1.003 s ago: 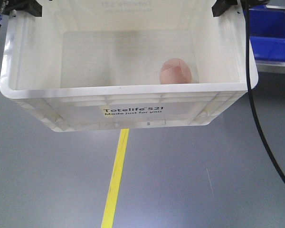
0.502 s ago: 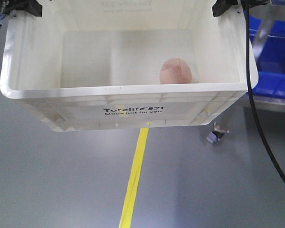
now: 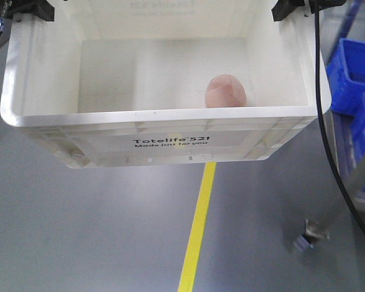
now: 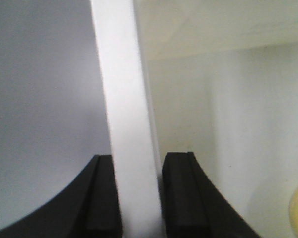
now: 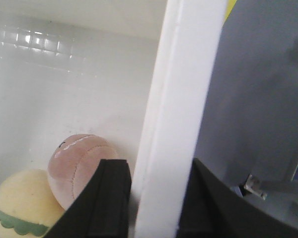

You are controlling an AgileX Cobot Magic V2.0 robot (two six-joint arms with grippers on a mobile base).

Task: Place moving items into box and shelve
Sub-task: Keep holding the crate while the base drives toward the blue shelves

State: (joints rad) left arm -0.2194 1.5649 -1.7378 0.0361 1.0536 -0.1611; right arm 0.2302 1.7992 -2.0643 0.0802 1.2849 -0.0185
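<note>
The white crate [image 3: 164,125] hangs above a grey floor [image 3: 79,231], gripped at its two side walls. Its front face carries the black print "Totelife 521 Made just for you".

The left gripper [image 4: 140,196] has its black jaws clamped on the crate's left wall, one pad outside and one inside, with the white rim running up between them. The right gripper [image 5: 158,198] is clamped the same way on the right wall.

Inside the crate, the pinkish-tan lump [image 3: 225,91] lies on the bottom near the right wall, close behind the front wall. The right wrist view shows its stitched seams and the pale yellow lump [image 5: 21,204] touching it on the side away from that wall; the yellow one bears a green scalloped band. From the front the crate's front wall hides the yellow lump.

A yellow floor line [image 3: 198,228] runs under the crate. Blue plastic bins [image 3: 356,76] stand at the right, and a black cable [image 3: 322,115] hangs down across the crate's right corner.
</note>
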